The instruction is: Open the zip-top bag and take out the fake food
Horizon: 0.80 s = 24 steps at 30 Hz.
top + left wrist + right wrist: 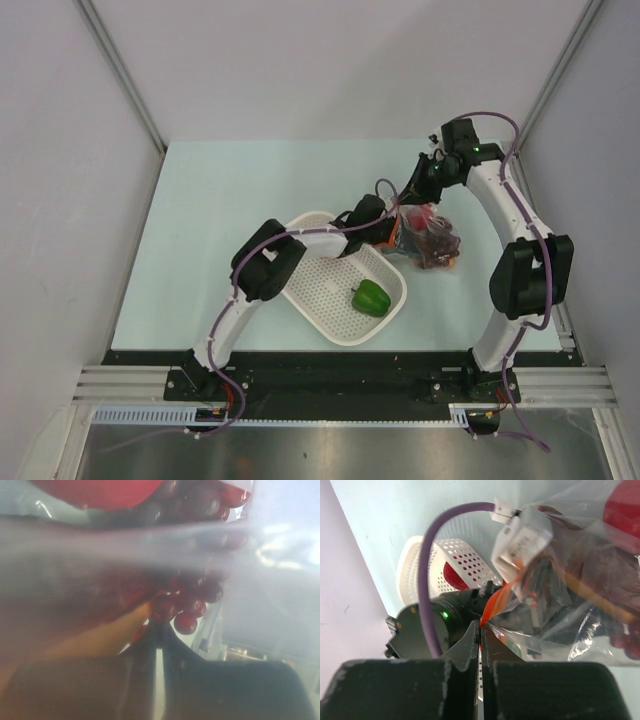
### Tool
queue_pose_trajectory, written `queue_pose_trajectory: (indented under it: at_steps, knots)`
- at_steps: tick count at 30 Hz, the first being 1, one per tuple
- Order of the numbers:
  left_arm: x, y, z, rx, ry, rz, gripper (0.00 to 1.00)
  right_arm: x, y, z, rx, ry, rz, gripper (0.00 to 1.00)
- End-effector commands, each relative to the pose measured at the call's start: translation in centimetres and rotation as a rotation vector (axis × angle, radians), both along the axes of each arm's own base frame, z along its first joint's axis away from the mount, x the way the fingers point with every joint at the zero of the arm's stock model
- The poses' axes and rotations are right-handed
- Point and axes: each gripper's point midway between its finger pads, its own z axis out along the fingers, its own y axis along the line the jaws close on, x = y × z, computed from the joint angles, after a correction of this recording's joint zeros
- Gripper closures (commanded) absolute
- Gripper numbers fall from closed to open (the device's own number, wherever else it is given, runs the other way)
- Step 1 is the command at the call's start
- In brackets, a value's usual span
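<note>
View from above: a pale green surface point(220, 200) with two robot arms reaching in from the near edge. The zip-top bag point(435, 245) lies on the surface right of centre, just beyond the far right corner of a white perforated basket point(325, 290). The bag is touching neither the basket's floor nor its contents. A green bell pepper point(370, 298) sits inside the basket, near its right side.

The left pincer point(393, 228) reaches over the basket's far rim to the bag's left edge. The right pincer point(412, 200) comes down from the far side to the same edge, so the two meet close together there.

Right wrist view: the right pincer is clenched on the bag's orange-red zipper strip point(495, 602), which runs up from its tips. The basket and the left arm's purple cable point(427, 555) lie behind.

Left wrist view: the left pincer's jaws are pressed together with the blurred clear plastic right at their tips – it is grasping the bag. Through the film show a dark purple grape bunch point(187, 607), a red round fruit point(100, 490) at the top, and an orange carrot-like piece point(100, 637) – all inside the bag.
</note>
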Motion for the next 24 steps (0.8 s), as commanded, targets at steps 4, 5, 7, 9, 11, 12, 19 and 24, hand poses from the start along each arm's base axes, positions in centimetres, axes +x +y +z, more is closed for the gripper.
queue_pose_trajectory:
  at_steps: [4, 5, 7, 9, 11, 12, 19, 24]
  knots:
    - [1.2, 2.0, 6.2, -0.019, -0.091, 0.006, 0.96, -1.0, -3.0, 2.6, -0.038, -0.114, -0.021, 1.00]
    - [1.5, 2.3, 6.6, -0.019, -0.103, 0.006, 0.96, -1.0, -3.3, 2.5, -0.045, -0.114, -0.027, 1.00]
    - [1.6, 2.8, 7.7, -0.015, -0.113, 0.011, 0.96, -1.2, -3.7, 2.6, -0.045, -0.119, -0.031, 1.00]
    - [2.0, 3.2, 8.8, -0.023, -0.127, 0.020, 0.96, -1.4, -3.7, 2.4, -0.040, -0.114, -0.027, 1.00]
    - [2.7, 3.9, 9.2, -0.015, -0.134, 0.037, 0.96, -1.9, -3.6, 2.1, -0.032, -0.105, -0.021, 1.00]
    - [3.0, 4.1, 9.7, -0.014, -0.145, 0.044, 0.96, -2.0, -3.7, 2.1, -0.029, -0.105, -0.022, 1.00]
    - [6.4, 6.5, 13.5, -0.025, -0.199, 0.107, 0.96, -3.0, -3.5, 1.8, -0.007, -0.096, -0.009, 1.00]
    - [6.9, 7.6, 14.6, 0.033, -0.239, 0.106, 0.98, -3.4, -3.8, 1.5, -0.028, -0.101, -0.010, 1.00]
